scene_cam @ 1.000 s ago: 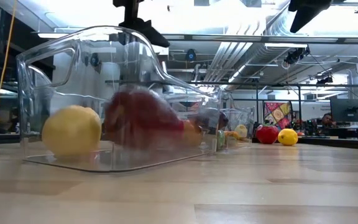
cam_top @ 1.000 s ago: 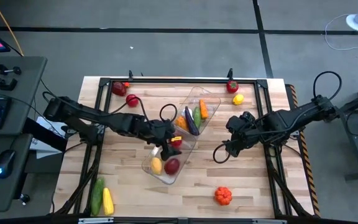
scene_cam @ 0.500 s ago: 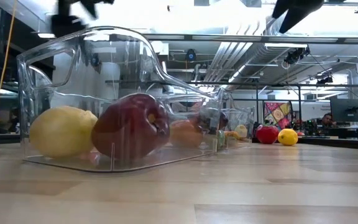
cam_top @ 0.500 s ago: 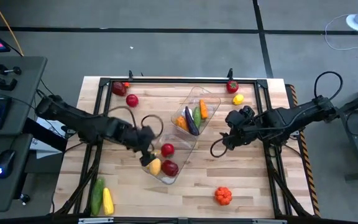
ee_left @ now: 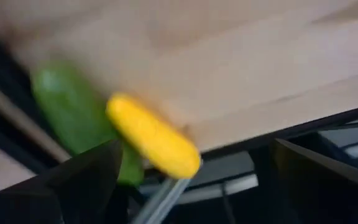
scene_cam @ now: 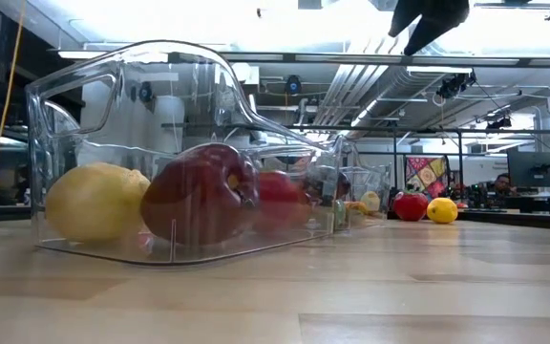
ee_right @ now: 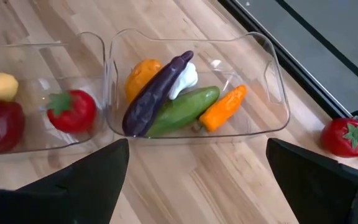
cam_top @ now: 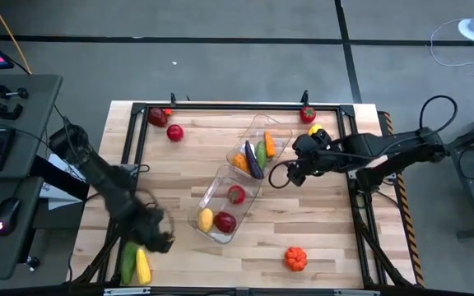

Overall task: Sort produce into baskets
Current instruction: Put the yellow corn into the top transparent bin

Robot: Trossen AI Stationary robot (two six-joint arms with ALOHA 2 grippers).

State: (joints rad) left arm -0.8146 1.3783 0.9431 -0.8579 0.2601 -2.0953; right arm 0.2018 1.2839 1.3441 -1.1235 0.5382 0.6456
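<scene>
Two clear baskets lie end to end mid-table. The near basket (cam_top: 223,207) holds a lemon (cam_top: 206,219), a dark red apple (cam_top: 226,221) and a red tomato (cam_top: 235,194). The far basket (cam_top: 263,146) holds an eggplant (ee_right: 155,93), a cucumber (ee_right: 182,109), a carrot (ee_right: 224,107), white garlic and an orange piece. My left gripper (cam_top: 161,241) is open and empty near the table's near left corner, above a green cucumber (ee_left: 73,112) and a long yellow piece (ee_left: 151,135). My right gripper (cam_top: 296,171) is open and empty, just right of the far basket.
A red apple (cam_top: 156,117) and a tomato (cam_top: 174,132) lie at the far left. A tomato (cam_top: 307,114) and a lemon (cam_top: 315,131) lie at the far right. An orange pumpkin (cam_top: 295,258) lies near the front right edge. A black frame (cam_top: 220,105) edges the table.
My left gripper has swept from above the near basket toward the table's near left corner, and the red tomato that was at it now lies in that basket. My right gripper has moved toward the far edge and the far basket.
</scene>
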